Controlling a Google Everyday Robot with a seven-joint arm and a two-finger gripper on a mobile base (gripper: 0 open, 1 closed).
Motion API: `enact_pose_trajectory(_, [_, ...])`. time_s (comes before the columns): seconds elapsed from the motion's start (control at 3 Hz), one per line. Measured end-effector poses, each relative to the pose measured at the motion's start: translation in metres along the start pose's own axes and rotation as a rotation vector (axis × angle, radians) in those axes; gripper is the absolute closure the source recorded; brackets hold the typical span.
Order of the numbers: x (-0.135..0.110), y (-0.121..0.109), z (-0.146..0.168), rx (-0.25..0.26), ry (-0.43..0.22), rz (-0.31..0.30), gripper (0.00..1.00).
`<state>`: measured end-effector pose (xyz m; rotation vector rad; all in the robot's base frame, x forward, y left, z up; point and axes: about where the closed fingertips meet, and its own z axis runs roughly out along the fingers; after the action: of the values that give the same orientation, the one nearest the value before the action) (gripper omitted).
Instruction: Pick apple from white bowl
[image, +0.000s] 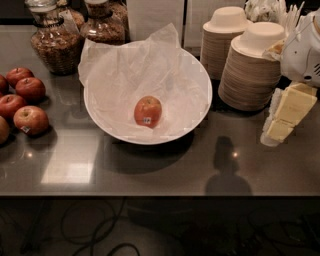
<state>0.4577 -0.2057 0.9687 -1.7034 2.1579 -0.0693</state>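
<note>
The orange-red apple (148, 111) with a small white sticker lies in the middle of the wide white bowl (100, 117), on crumpled white tissue paper (135, 60). The bowl stands on the dark counter (150, 170). My gripper (286, 113) is at the right edge, its cream-yellow fingers pointing down to the left, well to the right of the bowl and apart from it. The white arm body (303, 50) sits above it. The gripper holds nothing that I can see.
Several darker red apples (25, 102) lie grouped at the left edge. Two glass jars (52, 37) stand at the back left. Two stacks of beige paper bowls (250, 65) stand at the back right, next to my gripper. The counter's front edge runs across below, with cables on the floor.
</note>
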Motion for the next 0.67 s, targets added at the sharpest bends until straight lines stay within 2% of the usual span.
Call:
enact_pose_trajectory(0.33, [-0.0226, -0.0266, 0.0298, 0.04, -0.074, 0.005, 0.0])
enact_pose_trajectory(0.67, [-0.0226, -0.0265, 0.0298, 0.04, -0.074, 0.005, 0.0])
